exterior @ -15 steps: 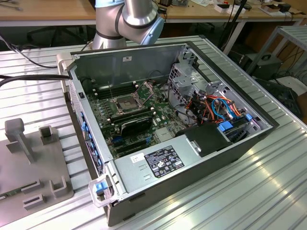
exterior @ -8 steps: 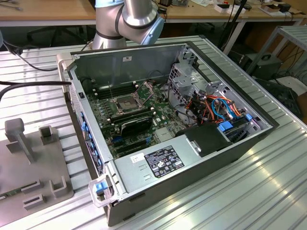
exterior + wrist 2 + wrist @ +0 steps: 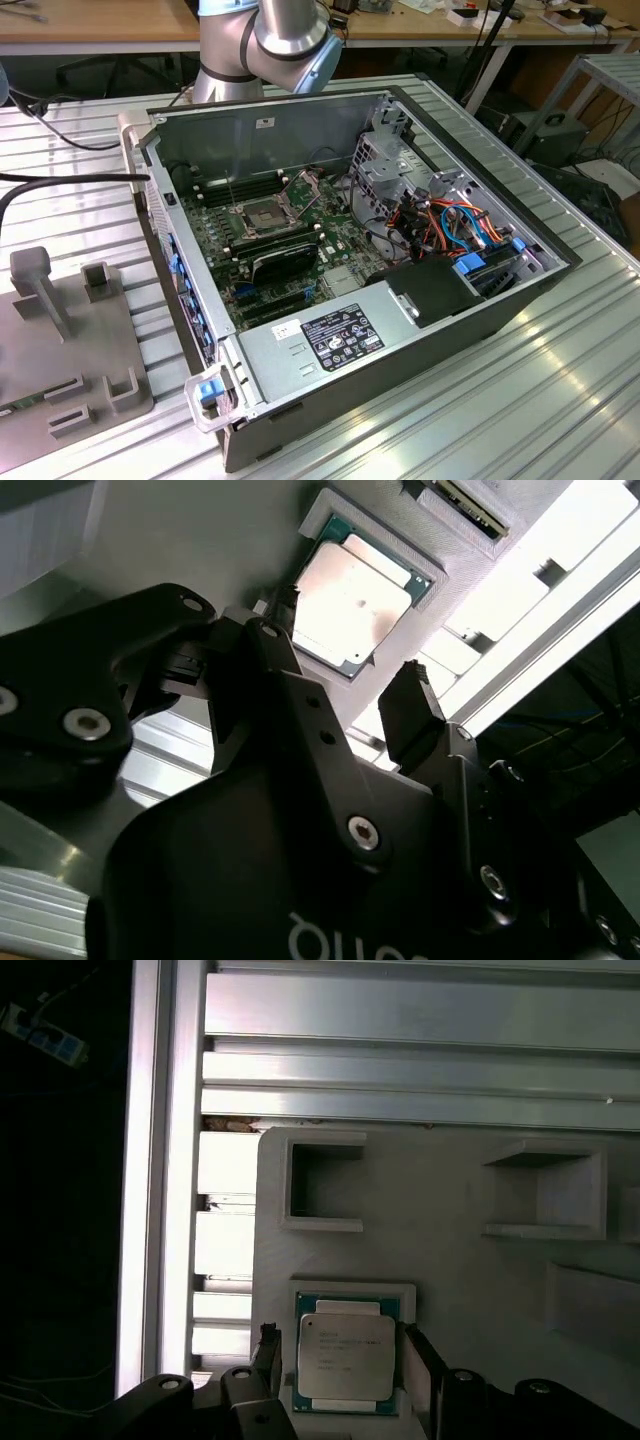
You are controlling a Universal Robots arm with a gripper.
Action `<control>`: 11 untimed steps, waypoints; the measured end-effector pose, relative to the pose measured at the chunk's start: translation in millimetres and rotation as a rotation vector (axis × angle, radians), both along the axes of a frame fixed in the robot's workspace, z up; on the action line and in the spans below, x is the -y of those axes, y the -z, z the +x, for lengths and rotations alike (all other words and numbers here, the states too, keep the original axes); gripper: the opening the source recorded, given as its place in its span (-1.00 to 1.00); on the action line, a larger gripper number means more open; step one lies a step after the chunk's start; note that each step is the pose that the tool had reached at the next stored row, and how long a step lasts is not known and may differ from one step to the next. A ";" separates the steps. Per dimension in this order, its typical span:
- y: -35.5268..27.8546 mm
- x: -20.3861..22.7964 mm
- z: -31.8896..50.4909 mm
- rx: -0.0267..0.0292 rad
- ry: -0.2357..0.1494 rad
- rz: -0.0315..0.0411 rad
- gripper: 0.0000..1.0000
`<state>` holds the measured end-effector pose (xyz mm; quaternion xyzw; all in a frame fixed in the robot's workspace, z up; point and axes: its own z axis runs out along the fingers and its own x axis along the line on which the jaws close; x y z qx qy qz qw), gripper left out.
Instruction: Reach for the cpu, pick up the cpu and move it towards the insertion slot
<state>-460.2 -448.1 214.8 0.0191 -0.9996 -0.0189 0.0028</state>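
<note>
Straddling the small flat square silver-beige cpu (image 3: pixel 346 1357), seated in a recess of the grey plastic holder (image 3: pixel 450 1250) near an edge of the ribbed metal table (image 3: pixel 400 1010), the black jaws stand spread.

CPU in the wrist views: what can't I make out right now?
- Second wrist view: one corner of the cpu, covered by a finger of the open tool.
- Both wrist views: fingertip-to-cpu clearance, with no side-on look.
- Exterior view: the insertion slot pins, too small; the arm, cut off by the top edge.
</note>
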 end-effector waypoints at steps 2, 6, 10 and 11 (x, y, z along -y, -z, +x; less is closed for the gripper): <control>0.0 0.0 0.0 0.0000 0.000 -0.0001 0.21; 1.9 0.0 0.1 0.0005 0.000 0.0002 0.36; 8.8 0.3 0.3 0.0000 0.000 -0.0001 0.36; 10.7 0.5 0.3 0.0001 0.000 -0.0001 0.36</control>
